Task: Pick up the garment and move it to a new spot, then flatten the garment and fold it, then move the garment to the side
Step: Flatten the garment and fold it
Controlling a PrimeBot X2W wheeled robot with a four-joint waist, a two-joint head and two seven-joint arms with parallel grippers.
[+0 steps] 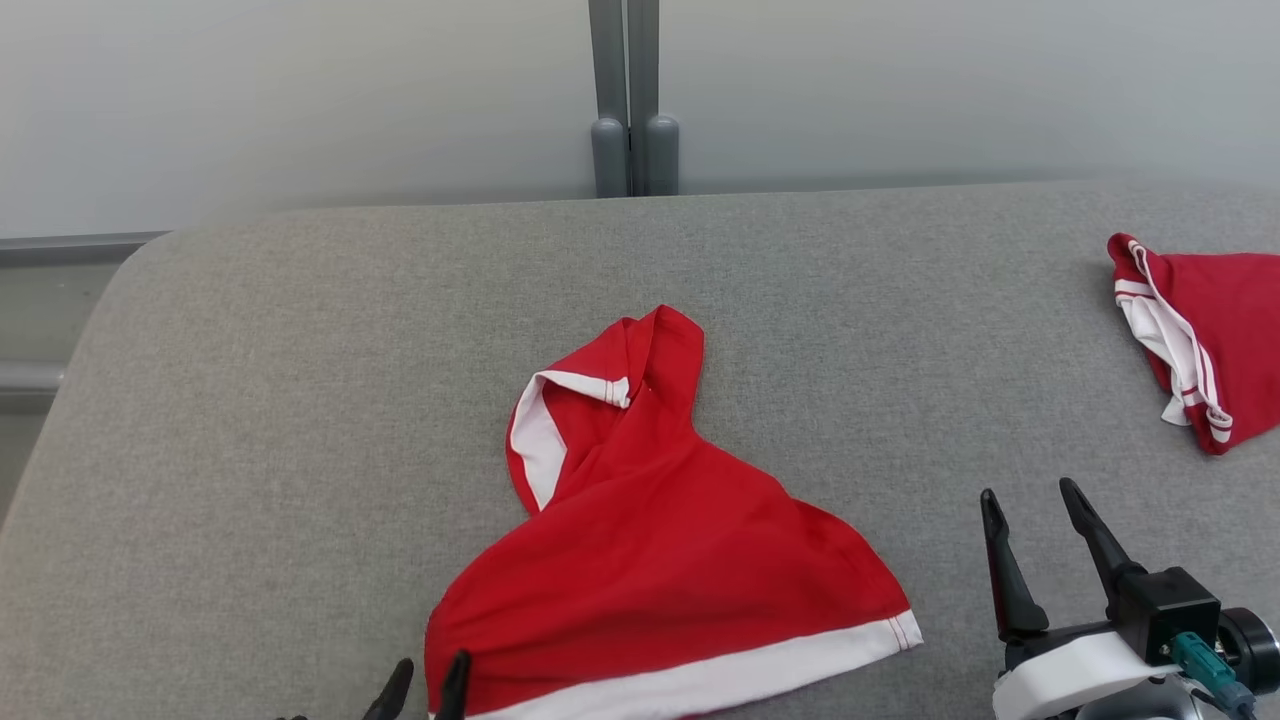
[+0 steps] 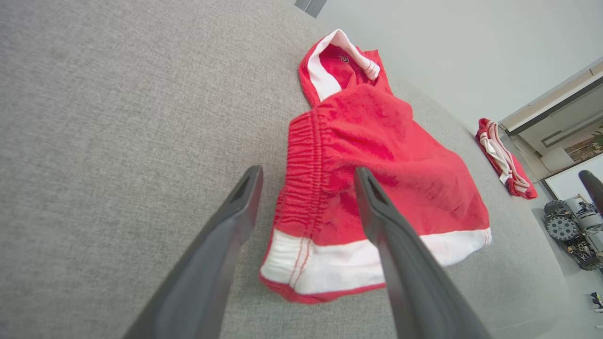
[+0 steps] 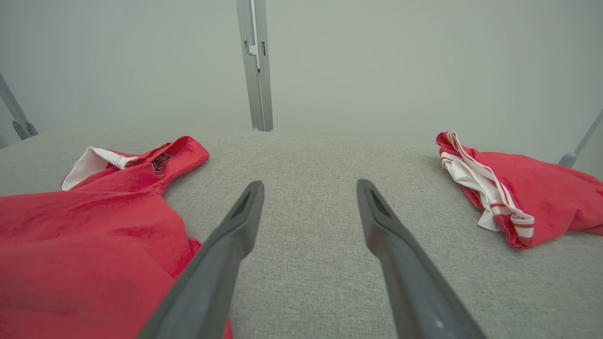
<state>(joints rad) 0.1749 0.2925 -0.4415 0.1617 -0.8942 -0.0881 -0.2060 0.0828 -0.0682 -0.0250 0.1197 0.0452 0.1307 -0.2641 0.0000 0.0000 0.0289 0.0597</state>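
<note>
Garment [image 1: 660, 560] lies crumpled on the grey table [image 1: 260, 420], close to our front edge and about mid-width. It is red, with a white hem along its near side and a white-lined opening at its far left. Its narrow end points away from us, toward the post [image 1: 630, 100] behind the table.

Our left gripper [image 1: 432, 662] sits at the garment's near-left corner with its 2 fingers apart. In the left wrist view this gripper [image 2: 308, 169] straddles the gathered waistband of the garment [image 2: 400, 155]: 1 finger lies over bare table, the other over red cloth. We cannot tell whether either finger touches the fabric; nothing is clamped.

Our right gripper [image 1: 1028, 490] hangs over bare table, to the right of the garment and apart from it, fingers spread wide and empty. In the right wrist view it [image 3: 311, 186] points at the post [image 3: 256, 66], with the garment [image 3: 85, 245] on its left.

A 2nd garment [image 1: 1220, 340], also red with white stripes, lies bunched at the table's far right, well apart from the first. It also shows in the left wrist view [image 2: 504, 160] and the right wrist view [image 3: 532, 188].
</note>
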